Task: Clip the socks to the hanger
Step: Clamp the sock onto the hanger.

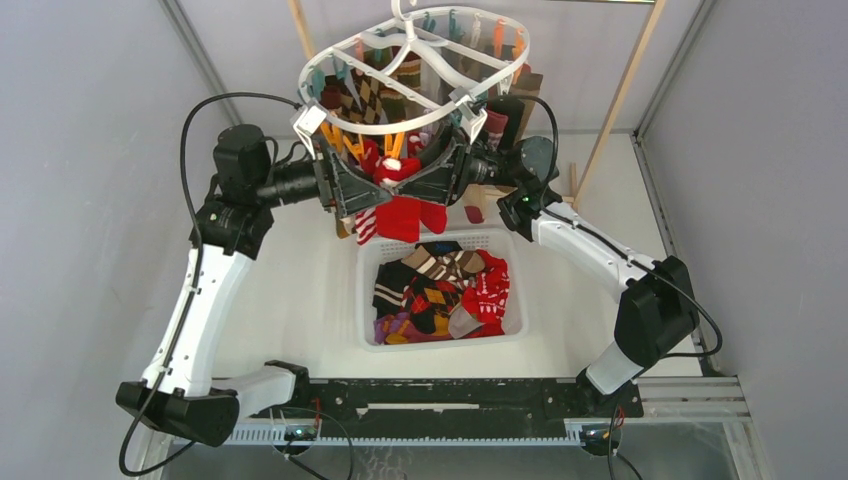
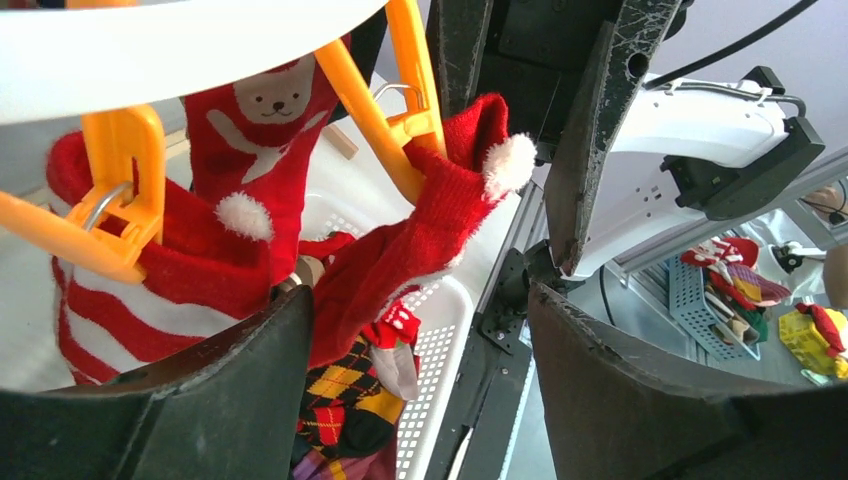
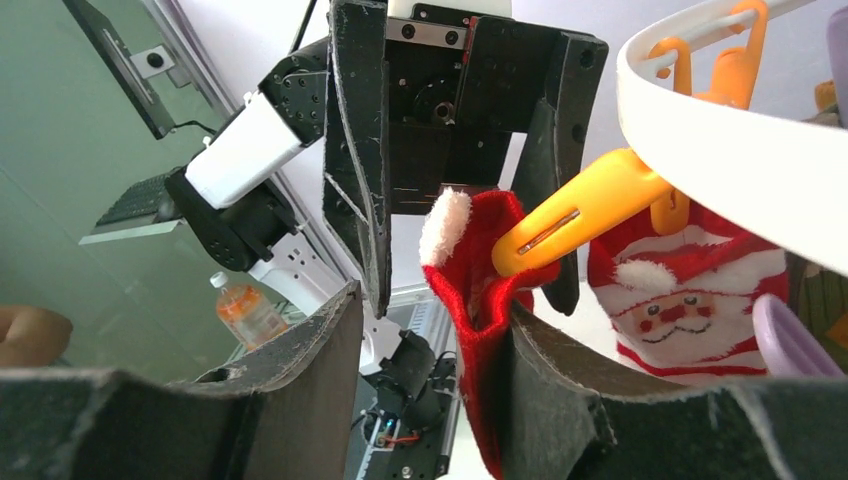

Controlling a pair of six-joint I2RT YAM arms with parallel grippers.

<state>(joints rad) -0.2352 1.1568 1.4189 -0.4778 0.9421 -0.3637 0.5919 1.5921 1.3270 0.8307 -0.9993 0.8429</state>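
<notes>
White slotted plastic basket (image 1: 366, 290), centre of table, holds heap of patterned socks (image 1: 440, 290). Above its far edge, left gripper (image 2: 420, 300) and right gripper (image 3: 432, 300) face each other. Both have fingers spread, pinching nothing. Between them, red sock with white pompom (image 2: 400, 250), cuff in orange plastic clip (image 3: 570, 215) on near rim of white oval plastic hanger (image 3: 730, 160), hung far centre.

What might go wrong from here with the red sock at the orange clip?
The orange clip seems to bite only the cuff edge of the red sock, which may slip out. The left gripper and right gripper crowd under the hanger rim; pulling away could snag the sock or swing the hanger.
</notes>
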